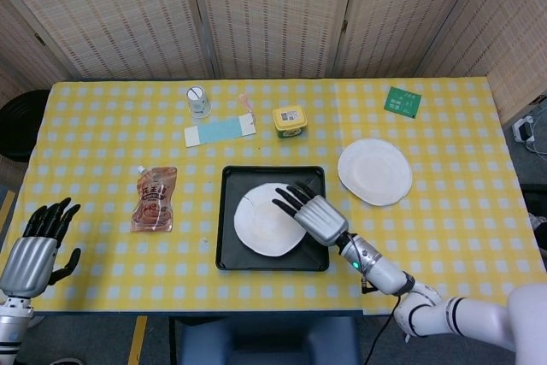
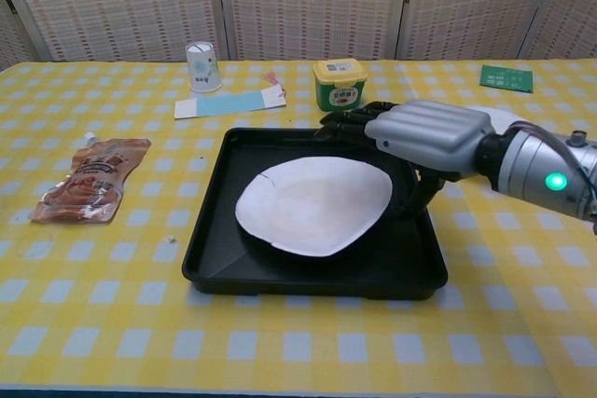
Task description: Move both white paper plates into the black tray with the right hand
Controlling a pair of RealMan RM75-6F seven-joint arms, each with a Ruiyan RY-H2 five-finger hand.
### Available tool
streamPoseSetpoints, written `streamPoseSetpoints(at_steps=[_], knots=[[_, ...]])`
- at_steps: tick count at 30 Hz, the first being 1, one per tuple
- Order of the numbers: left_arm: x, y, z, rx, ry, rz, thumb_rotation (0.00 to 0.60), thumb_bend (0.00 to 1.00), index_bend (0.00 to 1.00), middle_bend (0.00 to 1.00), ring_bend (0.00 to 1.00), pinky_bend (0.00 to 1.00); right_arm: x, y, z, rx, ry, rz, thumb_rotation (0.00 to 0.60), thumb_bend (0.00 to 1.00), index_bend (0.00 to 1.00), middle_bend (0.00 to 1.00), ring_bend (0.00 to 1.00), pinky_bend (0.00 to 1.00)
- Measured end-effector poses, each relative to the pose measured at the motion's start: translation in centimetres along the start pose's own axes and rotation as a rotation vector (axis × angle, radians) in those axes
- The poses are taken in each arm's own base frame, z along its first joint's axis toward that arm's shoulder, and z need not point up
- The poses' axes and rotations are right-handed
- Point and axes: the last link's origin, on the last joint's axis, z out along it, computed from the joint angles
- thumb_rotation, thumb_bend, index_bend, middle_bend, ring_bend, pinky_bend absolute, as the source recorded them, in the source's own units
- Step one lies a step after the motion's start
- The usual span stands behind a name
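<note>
One white paper plate (image 1: 265, 230) (image 2: 312, 204) lies inside the black tray (image 1: 229, 211) (image 2: 215, 258), slightly tilted, with a small notch in its left rim. My right hand (image 1: 309, 215) (image 2: 424, 132) hovers over the plate's right edge and the tray's right side, fingers stretched out and holding nothing. The second white plate (image 1: 374, 171) rests on the yellow checked cloth to the right of the tray, apart from the hand. My left hand (image 1: 38, 245) stays at the table's near left corner, fingers apart and empty.
A brown sauce pouch (image 1: 155, 199) (image 2: 91, 179) lies left of the tray. Behind the tray are a yellow-lidded tub (image 1: 289, 120) (image 2: 339, 83), a blue-white card (image 1: 220, 131) (image 2: 229, 104) and a paper cup (image 1: 198, 101) (image 2: 202, 66). A green card (image 1: 402, 101) (image 2: 506, 77) sits far right.
</note>
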Motion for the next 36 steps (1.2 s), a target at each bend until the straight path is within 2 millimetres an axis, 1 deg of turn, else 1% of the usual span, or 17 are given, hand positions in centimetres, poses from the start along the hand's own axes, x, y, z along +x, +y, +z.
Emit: streamPoseSetpoints(at_steps=[6,11,14,16,19,21,24,28,31,33,36], knots=[[-0.1,0.2,0.0,-0.004,-0.006,0.004,0.600,0.50,0.00,0.00,0.00,0.00,1.0,0.9,-1.1,-0.027,-0.042,0.005,0.600,0.24,0.00,0.00,0.00,0.00],[0.0,0.2,-0.1,-0.004,0.000,0.003,0.600,0.50,0.00,0.00,0.00,0.00,1.5,1.4,-2.1,-0.057,-0.009,0.021,0.600,0.24,0.00,0.00,0.00,0.00],[0.0,0.2,-0.2,-0.005,0.002,-0.001,0.600,0.50,0.00,0.00,0.00,0.00,1.4,2.5,-3.3,-0.102,0.044,0.049,0.600,0.23,0.00,0.00,0.00,0.00],[0.0,0.2,-0.2,-0.005,-0.001,-0.001,0.600,0.50,0.00,0.00,0.00,0.00,1.1,3.7,-4.7,-0.142,0.083,0.075,0.600,0.24,0.07,0.00,0.00,0.00],[-0.1,0.3,-0.1,-0.006,-0.003,0.002,0.600,0.50,0.00,0.00,0.00,0.00,0.4,5.7,-6.7,-0.206,0.141,0.098,0.600,0.23,0.22,0.00,0.00,0.00],[-0.2,0.3,-0.1,-0.007,-0.005,0.004,0.600,0.50,0.00,0.00,0.00,0.00,-0.3,7.2,-8.1,-0.249,0.170,0.109,0.600,0.24,0.29,0.00,0.00,0.00],[-0.3,0.5,0.0,-0.009,-0.012,0.008,0.600,0.50,0.00,0.00,0.00,0.00,-1.9,8.9,-9.8,-0.305,0.177,0.128,0.600,0.23,0.31,0.00,0.00,0.00],[-0.5,0.6,0.1,-0.010,-0.017,0.010,0.600,0.50,0.00,0.00,0.00,0.00,-4.3,10.2,-11.5,-0.369,0.157,0.151,0.600,0.23,0.32,0.00,0.00,0.00],[-0.5,0.6,0.1,-0.008,-0.019,0.010,0.600,0.50,0.00,0.00,0.00,0.00,-5.8,10.8,-12.0,-0.409,0.139,0.170,0.600,0.23,0.33,0.00,0.00,0.00],[-0.5,0.6,0.1,-0.007,-0.019,0.010,0.600,0.50,0.00,0.00,0.00,0.00,-6.4,11.1,-12.1,-0.432,0.139,0.186,0.600,0.23,0.35,0.00,0.00,0.00],[-0.4,0.5,0.1,-0.007,-0.017,0.008,0.600,0.50,0.00,0.00,0.00,0.00,-6.9,11.4,-12.1,-0.457,0.153,0.196,0.600,0.24,0.37,0.00,0.00,0.00]])
